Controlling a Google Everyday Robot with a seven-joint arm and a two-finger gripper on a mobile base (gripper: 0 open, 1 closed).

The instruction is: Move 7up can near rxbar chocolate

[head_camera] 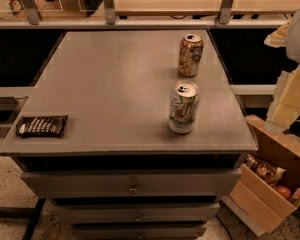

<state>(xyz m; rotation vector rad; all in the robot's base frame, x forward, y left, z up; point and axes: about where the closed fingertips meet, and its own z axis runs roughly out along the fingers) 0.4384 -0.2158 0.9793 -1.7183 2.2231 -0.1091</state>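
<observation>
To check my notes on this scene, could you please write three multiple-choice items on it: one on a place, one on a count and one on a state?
1. Where on the table does the rxbar chocolate lie?
A. front left corner
B. between the cans
C. back right corner

2. How many cans stand on the table?
A. one
B. two
C. three

3. How is the 7up can?
A. on its side
B. upright, standing free
C. tipped against the other can

Key:
1 A: the bar lies flat by the front left edge.
2 B: there is the 7up can, and the orange-tan can behind it.
3 B: it stands on its base, and the gripper is beyond the table's right side, apart from it.
</observation>
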